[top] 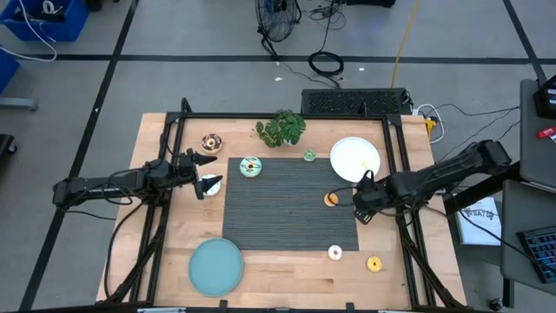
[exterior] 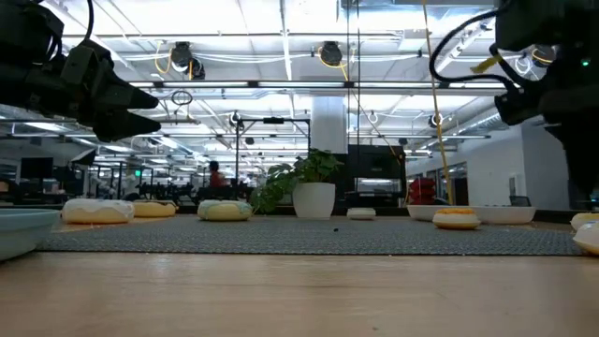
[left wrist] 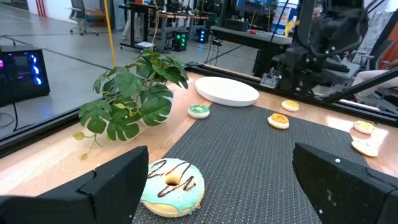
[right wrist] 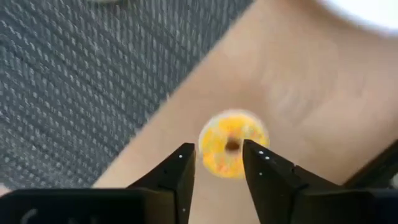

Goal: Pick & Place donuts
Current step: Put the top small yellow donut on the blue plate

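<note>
— Orange-iced little toy donut point(right wrist: 231, 151) on the bare wood worktop point(top: 287, 274), beside the dark ribbed mat point(top: 291, 204): the right pincer point(right wrist: 219, 163) hangs over it, fingers apart. Pick step?

— I'd say so: descend, close. The left pincer point(left wrist: 217, 186) waits wide apart near the teal-iced donut point(left wrist: 172, 186). No readable writing.

Even, bright overhead light in the high view; soft short shadows on the desk point(top: 287, 269). Low view: ceiling strip lights point(exterior: 281, 37) glare, arms show as dark silhouettes, near desk edge blurred. Left wrist view sharp mid-range, own fingers point(left wrist: 106, 186) soft and dark. Right wrist view motion-blurred throughout; orange donut point(right wrist: 233, 151) and mat point(right wrist: 81, 81) smeared, white plate point(right wrist: 367, 12) overexposed.
</note>
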Controlling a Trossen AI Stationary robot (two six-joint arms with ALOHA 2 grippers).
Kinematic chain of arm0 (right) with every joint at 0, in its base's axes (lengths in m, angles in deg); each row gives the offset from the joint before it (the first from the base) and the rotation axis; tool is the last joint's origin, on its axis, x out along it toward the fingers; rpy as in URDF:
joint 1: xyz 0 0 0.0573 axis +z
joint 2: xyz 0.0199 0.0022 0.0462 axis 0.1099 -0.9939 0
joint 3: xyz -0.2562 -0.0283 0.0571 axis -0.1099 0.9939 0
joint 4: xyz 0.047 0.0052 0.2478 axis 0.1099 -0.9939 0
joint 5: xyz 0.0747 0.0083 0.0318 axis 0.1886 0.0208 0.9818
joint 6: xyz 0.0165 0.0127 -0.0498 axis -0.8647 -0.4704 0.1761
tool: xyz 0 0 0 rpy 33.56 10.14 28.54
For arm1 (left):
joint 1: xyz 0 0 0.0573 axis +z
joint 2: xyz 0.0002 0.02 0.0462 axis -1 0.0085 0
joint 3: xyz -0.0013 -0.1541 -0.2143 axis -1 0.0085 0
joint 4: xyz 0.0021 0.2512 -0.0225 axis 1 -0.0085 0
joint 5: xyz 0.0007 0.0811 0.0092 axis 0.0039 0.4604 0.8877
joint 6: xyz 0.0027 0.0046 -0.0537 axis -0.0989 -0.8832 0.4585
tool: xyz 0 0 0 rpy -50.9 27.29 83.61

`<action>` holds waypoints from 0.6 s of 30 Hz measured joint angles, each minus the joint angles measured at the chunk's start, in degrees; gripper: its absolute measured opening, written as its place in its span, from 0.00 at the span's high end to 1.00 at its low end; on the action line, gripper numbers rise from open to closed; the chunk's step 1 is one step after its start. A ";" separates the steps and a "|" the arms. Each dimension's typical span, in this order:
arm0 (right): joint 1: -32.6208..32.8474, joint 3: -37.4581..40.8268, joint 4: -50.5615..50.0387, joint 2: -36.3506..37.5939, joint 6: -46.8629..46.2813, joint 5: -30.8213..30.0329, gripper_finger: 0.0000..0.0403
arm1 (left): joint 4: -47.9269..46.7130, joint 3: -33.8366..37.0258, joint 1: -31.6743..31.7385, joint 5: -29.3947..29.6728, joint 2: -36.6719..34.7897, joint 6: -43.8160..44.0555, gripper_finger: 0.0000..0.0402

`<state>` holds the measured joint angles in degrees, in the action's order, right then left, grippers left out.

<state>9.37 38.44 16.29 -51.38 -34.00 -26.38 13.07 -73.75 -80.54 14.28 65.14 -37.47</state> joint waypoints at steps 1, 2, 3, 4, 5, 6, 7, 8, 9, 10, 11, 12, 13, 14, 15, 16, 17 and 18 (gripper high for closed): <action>0.02 0.00 -0.18 -0.69 -0.37 0.21 0.71 | -0.01 0.00 0.00 0.00 0.02 0.01 0.02; 0.02 0.00 -0.19 -1.24 -0.42 0.20 0.71 | 0.00 0.00 0.00 0.00 0.00 0.01 0.02; 0.00 0.00 0.00 -1.67 -0.44 0.16 0.72 | 0.00 0.00 -0.01 0.01 0.00 0.00 0.02; -0.04 0.00 0.32 -1.96 -0.65 0.15 0.72 | 0.00 0.00 0.00 0.01 -0.01 0.01 0.02; -0.02 0.00 0.48 -2.10 -1.19 0.13 0.73 | 0.00 0.00 0.00 0.00 0.02 0.00 0.02; -0.02 0.00 0.50 -2.25 -1.97 0.16 0.73 | 0.00 0.00 -0.02 0.00 0.01 0.00 0.02; 0.00 0.00 0.43 -2.34 -2.74 0.16 0.73 | 0.00 0.00 -0.02 0.01 0.02 0.01 0.02; 0.00 0.00 0.21 -2.34 -3.68 0.17 0.73 | 0.00 -0.01 -0.02 0.01 0.01 0.02 0.02; 0.00 0.00 -0.06 -2.32 -4.72 0.13 0.73 | 0.00 0.00 -0.02 0.00 0.01 0.00 0.02; -0.09 0.00 -0.50 -2.30 -5.68 0.16 0.73 | 0.00 0.00 -0.02 0.00 -0.01 0.00 0.02; -0.23 0.00 -0.94 -2.32 -6.41 0.31 0.72 | 0.00 0.00 -0.02 0.02 0.00 0.01 0.02; -0.34 0.00 -1.41 -2.32 -6.98 0.95 0.70 | 0.00 0.00 -0.02 0.02 0.02 0.02 0.02; -0.43 0.00 -2.14 -2.32 -7.52 1.71 0.67 | 0.00 0.00 -0.02 0.00 0.02 0.00 0.02; -0.50 0.00 -2.86 -2.32 -7.87 1.83 0.65 | 0.00 0.00 -0.02 0.00 0.01 0.02 0.02; -0.64 0.00 -3.56 -2.32 -7.89 1.70 0.61 | 0.00 0.00 -0.02 0.02 0.01 0.00 0.02; -0.78 0.04 -3.94 -2.32 -7.91 1.70 0.58 | 0.00 0.00 -0.02 0.00 0.02 0.01 0.02; -0.98 0.41 -3.78 -2.28 -7.90 1.69 0.54 | 0.00 0.00 -0.02 0.02 0.01 0.02 0.02; -1.13 0.86 -3.19 -2.29 -7.88 1.69 0.50 | 0.00 0.00 -0.02 0.01 0.02 0.01 0.02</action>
<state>8.25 39.30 13.11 -53.67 -41.88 -24.70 13.07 -73.75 -80.56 14.29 65.15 -37.46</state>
